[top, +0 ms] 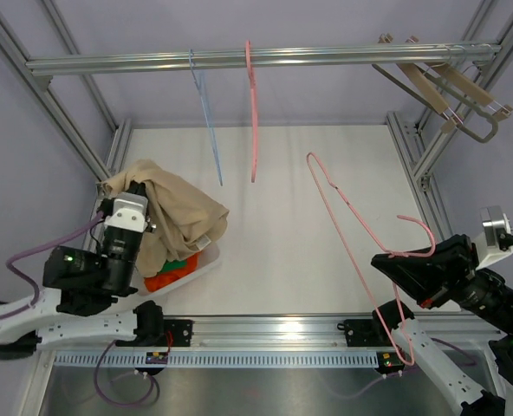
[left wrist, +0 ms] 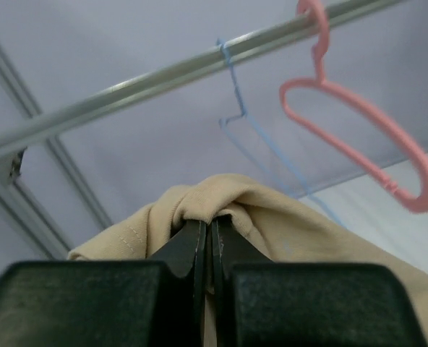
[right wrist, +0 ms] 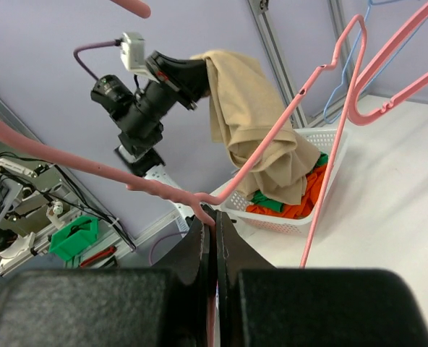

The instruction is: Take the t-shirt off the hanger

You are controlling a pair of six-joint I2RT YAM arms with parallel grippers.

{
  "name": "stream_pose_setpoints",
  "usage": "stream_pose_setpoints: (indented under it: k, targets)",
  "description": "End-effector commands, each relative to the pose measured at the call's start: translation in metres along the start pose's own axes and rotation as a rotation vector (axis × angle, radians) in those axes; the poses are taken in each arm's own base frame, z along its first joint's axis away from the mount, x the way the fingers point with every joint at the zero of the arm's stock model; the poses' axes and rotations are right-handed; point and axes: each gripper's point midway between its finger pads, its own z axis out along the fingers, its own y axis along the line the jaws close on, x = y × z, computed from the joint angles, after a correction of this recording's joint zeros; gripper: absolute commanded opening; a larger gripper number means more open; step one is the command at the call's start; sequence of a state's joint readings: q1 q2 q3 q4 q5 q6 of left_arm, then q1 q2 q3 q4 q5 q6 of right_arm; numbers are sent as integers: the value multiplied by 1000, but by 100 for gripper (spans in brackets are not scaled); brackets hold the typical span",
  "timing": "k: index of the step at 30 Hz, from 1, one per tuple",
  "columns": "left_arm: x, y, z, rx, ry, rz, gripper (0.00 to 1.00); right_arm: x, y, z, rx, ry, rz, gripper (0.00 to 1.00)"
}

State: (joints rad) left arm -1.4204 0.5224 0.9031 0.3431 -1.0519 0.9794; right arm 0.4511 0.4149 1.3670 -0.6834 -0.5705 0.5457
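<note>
The tan t-shirt (top: 177, 215) hangs from my left gripper (top: 138, 187), which is shut on its fabric and holds it over the white basket (top: 200, 269) at the left. In the left wrist view the cloth (left wrist: 272, 224) bunches over the closed fingertips. The shirt also shows in the right wrist view (right wrist: 250, 116). My right gripper (top: 386, 264) is shut on the neck of a bare pink hanger (top: 352, 251), held tilted above the table's right side. In the right wrist view the pink hanger (right wrist: 272, 137) runs up from the closed gripper (right wrist: 215, 220).
The basket holds orange and green clothes (top: 172, 270). A blue wire hanger (top: 209, 130) and a second pink hanger (top: 253, 113) hang from the metal rail (top: 265, 59). Wooden hangers (top: 447, 95) hang at the rail's right end. Frame posts stand at both sides.
</note>
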Motion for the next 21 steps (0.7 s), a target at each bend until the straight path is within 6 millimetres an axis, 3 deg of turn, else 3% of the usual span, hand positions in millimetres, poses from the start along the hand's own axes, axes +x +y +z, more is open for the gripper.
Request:
stream_pose_setpoints:
  k: [1, 2, 3, 6, 9, 13, 18, 21]
  targets:
    - [49, 4, 0, -116, 119, -106, 0, -1, -7, 19, -32, 31, -9, 0]
    - [60, -13, 7, -69, 128, -104, 0, 1, -14, 23, -14, 37, -6, 0]
    - [84, -18, 14, -41, 186, -188, 0, 5, -28, 30, 29, 46, -7, 0]
    - [99, 1, 13, -123, 221, -232, 0, 6, -36, 30, 60, 42, -15, 0]
    - [122, 18, 3, -230, 312, -256, 0, 5, -44, 30, 95, 30, -37, 0]
    - [161, 17, -22, -332, 507, -333, 0, 1, -66, 42, 170, 22, -49, 0]
    - [200, 17, -52, -453, 666, -367, 0, 3, -116, 77, 288, 40, -35, 0]
    - [223, 12, -59, -478, 744, -334, 0, -5, -141, 98, 349, 32, -46, 0]
